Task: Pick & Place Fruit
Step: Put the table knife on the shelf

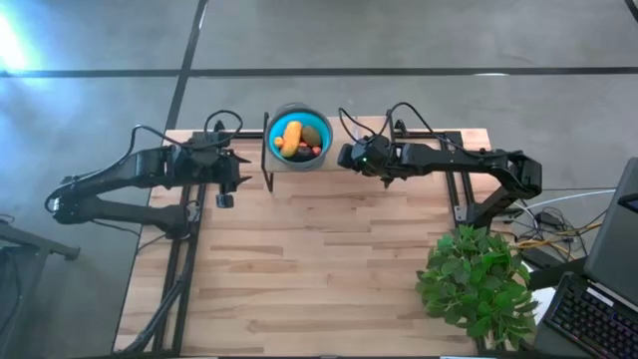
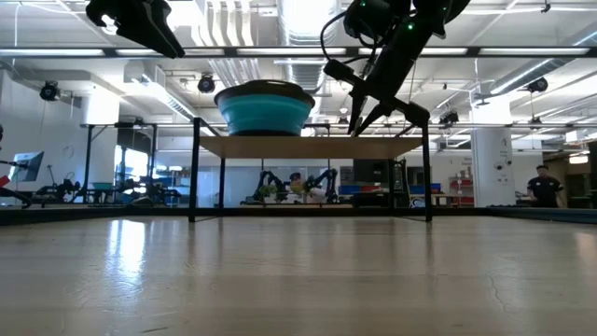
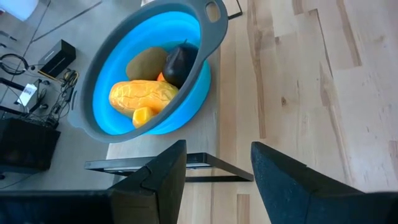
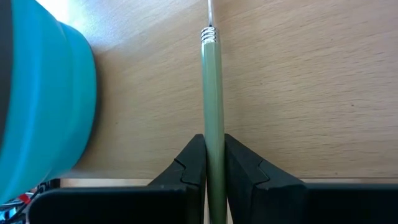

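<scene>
High view: overhead, straight down on the whole worktop (image 1: pixel 329 259). Low view: at worktop level, facing the room behind. Left wrist view: looks down close on the blue bowl (image 3: pixel 186 37). Right wrist view: very close to the shelf surface, beside that bowl. All four share the bowl.

This is a robotics lab in a large open hall. Beyond the wooden desk (image 2: pixel 298 280), the low view shows long ceiling light strips (image 2: pixel 522 51), exposed ducts (image 2: pixel 224 23), more robot arms on benches (image 2: pixel 294 182) and a person (image 2: pixel 544 185) standing far off. From above, polished concrete floor (image 1: pixel 399 35), a keyboard (image 1: pixel 596 317) and loose cables (image 1: pixel 546 221) surround the rig.
</scene>
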Robot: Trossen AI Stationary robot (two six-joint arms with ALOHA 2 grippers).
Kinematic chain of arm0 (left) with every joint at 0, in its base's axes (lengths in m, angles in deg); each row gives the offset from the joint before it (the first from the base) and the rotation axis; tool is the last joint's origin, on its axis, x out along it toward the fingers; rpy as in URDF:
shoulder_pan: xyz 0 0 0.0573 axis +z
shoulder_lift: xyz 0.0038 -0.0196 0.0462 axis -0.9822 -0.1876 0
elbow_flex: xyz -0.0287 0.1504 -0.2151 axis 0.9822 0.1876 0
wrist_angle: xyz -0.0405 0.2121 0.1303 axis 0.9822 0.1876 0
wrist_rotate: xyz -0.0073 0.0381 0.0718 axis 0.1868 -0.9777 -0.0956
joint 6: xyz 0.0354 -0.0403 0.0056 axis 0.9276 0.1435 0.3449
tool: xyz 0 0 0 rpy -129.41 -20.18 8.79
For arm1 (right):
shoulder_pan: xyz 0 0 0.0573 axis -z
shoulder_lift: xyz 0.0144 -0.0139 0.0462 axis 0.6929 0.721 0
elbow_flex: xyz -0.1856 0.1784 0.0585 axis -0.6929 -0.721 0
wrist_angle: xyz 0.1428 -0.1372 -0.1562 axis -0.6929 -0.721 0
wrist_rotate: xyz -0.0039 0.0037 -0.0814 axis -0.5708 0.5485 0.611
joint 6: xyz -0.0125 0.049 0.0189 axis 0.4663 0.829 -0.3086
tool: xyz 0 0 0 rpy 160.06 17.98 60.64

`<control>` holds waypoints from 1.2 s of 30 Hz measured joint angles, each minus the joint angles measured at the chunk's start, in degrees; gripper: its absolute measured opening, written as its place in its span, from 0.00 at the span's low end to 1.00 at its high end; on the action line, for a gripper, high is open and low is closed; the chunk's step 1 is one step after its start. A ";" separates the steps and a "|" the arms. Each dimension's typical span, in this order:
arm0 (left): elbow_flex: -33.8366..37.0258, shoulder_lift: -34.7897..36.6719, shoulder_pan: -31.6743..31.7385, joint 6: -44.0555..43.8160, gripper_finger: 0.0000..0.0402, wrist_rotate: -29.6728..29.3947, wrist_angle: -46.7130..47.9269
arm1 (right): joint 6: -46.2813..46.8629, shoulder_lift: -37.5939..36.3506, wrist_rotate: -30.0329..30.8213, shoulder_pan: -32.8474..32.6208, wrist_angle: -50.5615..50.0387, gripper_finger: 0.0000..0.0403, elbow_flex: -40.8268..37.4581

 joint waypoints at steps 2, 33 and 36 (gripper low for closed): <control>0.00 0.00 -0.01 -0.01 0.46 0.00 0.00 | -0.02 0.00 -0.20 0.13 -0.01 0.07 0.00; 0.02 0.00 -0.01 0.16 0.46 -0.02 -1.31 | -0.21 0.07 -0.66 0.35 -0.25 0.13 -0.08; 0.02 0.00 -0.01 0.19 0.46 -0.02 -1.29 | -0.40 0.09 -0.68 0.35 -0.15 0.16 -0.08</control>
